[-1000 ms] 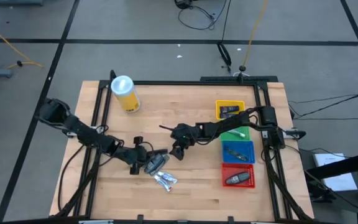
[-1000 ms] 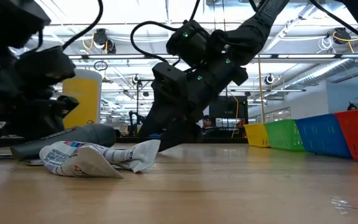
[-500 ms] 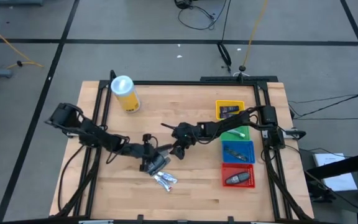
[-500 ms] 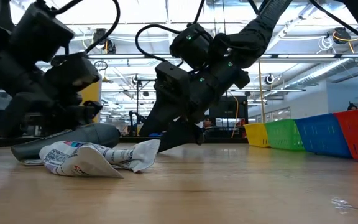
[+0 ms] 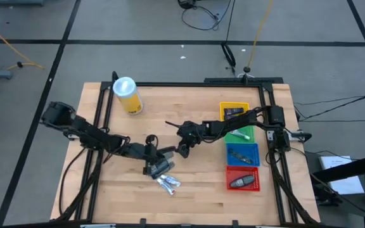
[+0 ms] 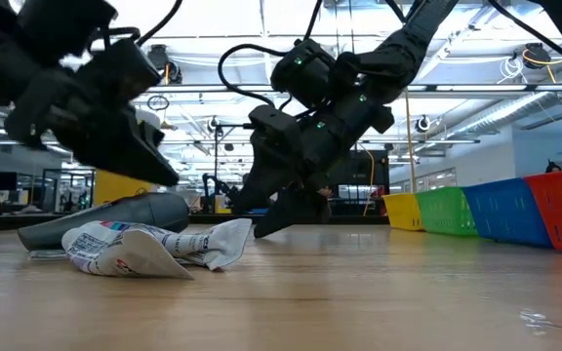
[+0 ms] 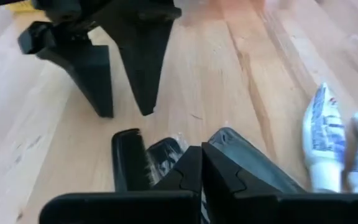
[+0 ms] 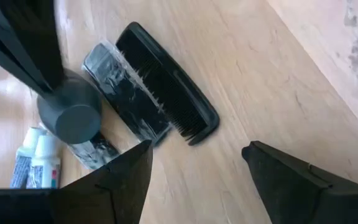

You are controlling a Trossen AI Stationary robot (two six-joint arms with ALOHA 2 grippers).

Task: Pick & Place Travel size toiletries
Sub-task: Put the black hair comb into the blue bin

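Near the middle of the table (image 5: 195, 193), toward its front edge, lies a small heap of toiletries: a black comb (image 8: 166, 81), a wrapped dark pack (image 8: 124, 92), a dark grey tube (image 7: 257, 168) and white tubes (image 5: 168, 183). The left gripper (image 5: 156, 158) hangs just above the heap, fingers pressed together, holding nothing. The right gripper (image 5: 181, 152) hovers just beside it, fingers spread wide and empty. More toiletries sit in the coloured trays (image 5: 256, 152) along the right edge.

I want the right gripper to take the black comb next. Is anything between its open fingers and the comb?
Nothing visible lies between the right gripper and the comb; only bare table. The shut left gripper hangs close by over the neighbouring dark tube, and a clear-wrapped pack lies against the comb's far side.
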